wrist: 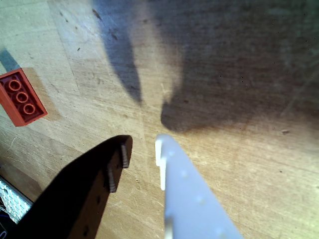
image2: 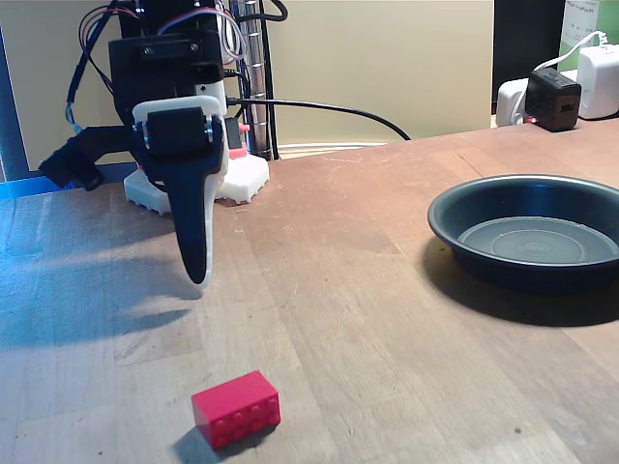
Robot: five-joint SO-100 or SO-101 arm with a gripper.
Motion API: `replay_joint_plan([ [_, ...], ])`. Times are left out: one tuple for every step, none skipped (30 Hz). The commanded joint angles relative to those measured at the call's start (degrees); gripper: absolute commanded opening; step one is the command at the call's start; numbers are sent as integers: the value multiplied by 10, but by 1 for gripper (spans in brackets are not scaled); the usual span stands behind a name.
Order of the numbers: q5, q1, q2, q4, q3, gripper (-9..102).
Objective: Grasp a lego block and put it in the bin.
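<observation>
- Table (image2: pixel 387 290): wooden, carries everything; charger clutter sits at its far corner.
- Bin (image2: pixel 455 217): empty dark dish, well apart from the gripper, to its right in the fixed view.
- Gripper (wrist: pixel 142 149): hangs above the table, holds nothing; a narrow gap shows between the black and white fingers, so it is slightly parted.
- Lego block (image2: pixel 236 410): on the table, nearer the camera than the gripper in the fixed view; left of the fingertips in the wrist view, cut by the frame edge.
- Step, as judged: approach, grasp not yet made. Next move needs a shift toward the block, wider jaws, then descent.
- Fingertip gap can't be made out in the fixed view.

A home desk or hobby bench: scuffed wooden tabletop (image2: pixel 387 290), plugged-in chargers (image2: pixel 556 97), loose cables (image2: pixel 329 106).
</observation>
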Motion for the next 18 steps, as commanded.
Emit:
replay_joint_plan([
  [-3, -5, 1, -7, 29, 0],
  [-3, -5, 1, -7, 29, 0],
  [-3, -5, 1, -7, 29, 0],
  [-4, -5, 1, -7, 28, 0],
  [-8, -7, 1, -7, 26, 0],
  [-24, -15, 1, -6, 19, 0],
  [-47, -19, 1, -4, 9, 0],
  [-69, -20, 0, -2, -4, 0],
  [-81, -20, 0, -1, -18, 0],
  [-91, -20, 0, 1, -36, 0],
  [-94, -20, -2, 2, -54, 0],
  [-97, -20, -8, 4, -71, 0],
  [-100, -23, -19, 11, -90, 0],
  [-99, -28, -35, 18, -113, 0],
  [-100, -28, -56, 26, -137, 0],
  [-100, -28, -82, 38, -165, 0],
  [-100, -29, -112, 52, -199, 0],
  [-101, -29, -143, 69, -236, 0],
])
